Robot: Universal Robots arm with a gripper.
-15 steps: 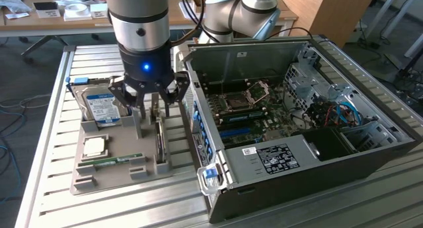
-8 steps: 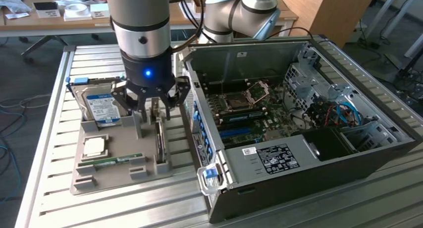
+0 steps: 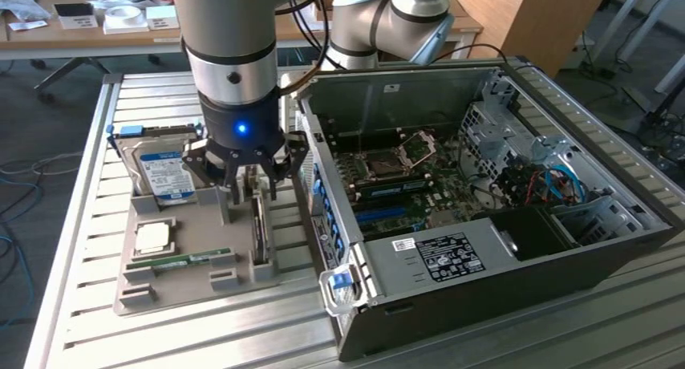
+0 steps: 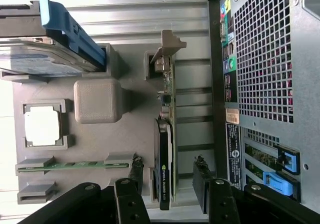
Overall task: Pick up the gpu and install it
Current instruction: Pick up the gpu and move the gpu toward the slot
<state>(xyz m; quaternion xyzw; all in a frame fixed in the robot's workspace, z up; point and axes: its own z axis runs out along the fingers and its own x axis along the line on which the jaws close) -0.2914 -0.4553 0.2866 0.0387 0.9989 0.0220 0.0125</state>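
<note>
1. The gpu point(image 4: 166, 129): green board, black cooler, silver bracket.
2. The hard drive point(image 3: 163, 176): silver, blue-and-white label.
3. The tray point(image 3: 182, 287): plain grey.
4. The computer case point(image 4: 260, 59): dark grey, back panel a grid of holes.

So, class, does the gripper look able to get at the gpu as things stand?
Probably yes. The gripper hangs open over the gpu, a finger on each side of the card, which stands on edge in the gray tray with nothing across it.

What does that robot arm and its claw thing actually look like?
The arm is a thick silver-grey tube with black bands. Its black wrist section has a glowing blue light. The gripper is black, with jointed, bolted metal fingers.
</note>
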